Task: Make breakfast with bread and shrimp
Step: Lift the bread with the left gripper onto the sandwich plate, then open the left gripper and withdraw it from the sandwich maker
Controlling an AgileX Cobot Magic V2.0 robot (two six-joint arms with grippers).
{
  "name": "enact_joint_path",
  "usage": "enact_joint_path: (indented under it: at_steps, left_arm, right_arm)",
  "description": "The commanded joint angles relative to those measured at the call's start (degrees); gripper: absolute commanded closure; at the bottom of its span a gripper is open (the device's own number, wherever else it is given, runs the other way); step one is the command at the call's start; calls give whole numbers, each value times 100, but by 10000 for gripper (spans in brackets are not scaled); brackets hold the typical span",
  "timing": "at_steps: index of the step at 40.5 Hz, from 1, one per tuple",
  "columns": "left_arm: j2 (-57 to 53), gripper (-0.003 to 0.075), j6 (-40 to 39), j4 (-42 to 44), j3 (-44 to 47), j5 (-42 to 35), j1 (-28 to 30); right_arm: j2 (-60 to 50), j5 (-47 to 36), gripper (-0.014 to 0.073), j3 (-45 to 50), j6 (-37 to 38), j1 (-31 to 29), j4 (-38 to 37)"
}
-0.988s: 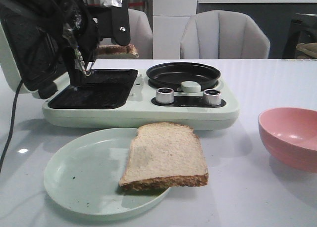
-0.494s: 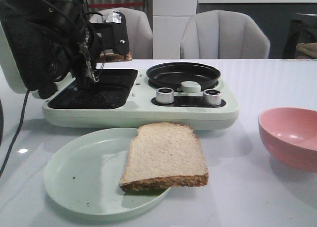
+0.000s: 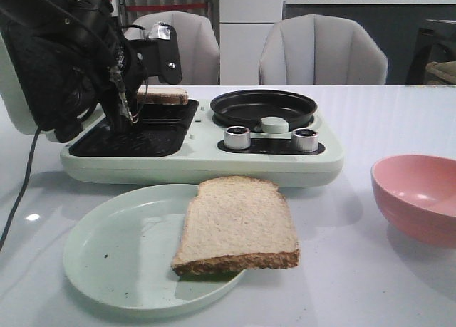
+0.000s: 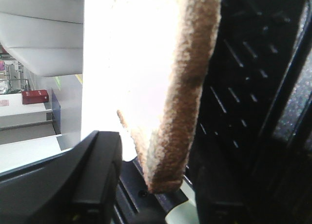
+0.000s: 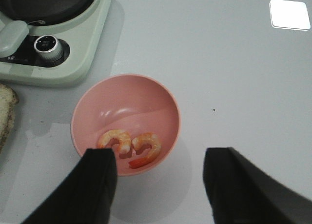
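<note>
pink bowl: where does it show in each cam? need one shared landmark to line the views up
Front view: pink bowl at the right edge on the table, cut by the frame.
Left wrist view: not in it; only a bread slice and the dark grill plate.
Right wrist view: centre, two shrimp inside, just ahead of the open right gripper.
Shared landmark: the cooker's right silver knob, front and right wrist only.

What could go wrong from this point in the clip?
The left claw has let go of a bread slice on the grill plate; it may lie crooked, partly off the plate. The second slice overhangs the green plate's rim and could slip off if bumped. The right claw hangs open over the pink bowl; the two shrimp lie close together, so a grab may catch both.
</note>
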Motion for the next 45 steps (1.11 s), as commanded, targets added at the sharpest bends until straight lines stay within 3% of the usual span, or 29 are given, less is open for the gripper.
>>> enact_joint_path:
  at_steps: [1,20,25,31,36,40,45]
  left_arm:
    - [-428,330,-104,127,-174,72,13]
    - [-1732,330,-331,127,1251,-280,-25]
    - [-2339,330,-359,127,1788,8,-334]
    - [-3057,335,-359,45,2307,1098,-1088]
    - [-3592,335,-242,-1461,2422,2052,-1802]
    - [-4001,335,577,-2985,2422,2659,-2206]
    - [-4582,335,856,-4518,2422,3384,-2525]
  right_arm:
    - [-6,-427,88,-165,-43,-34,16]
    - [-6,-427,88,-165,-43,-34,16]
    - [-6,-427,88,-165,-43,-34,16]
    - [-6,-427,88,-165,-43,-34,16]
    - [-6,-427,88,-165,-43,-34,16]
    - [-6,-427,88,-165,-43,-34,16]
    - [-6,-427,88,-165,-43,-34,16]
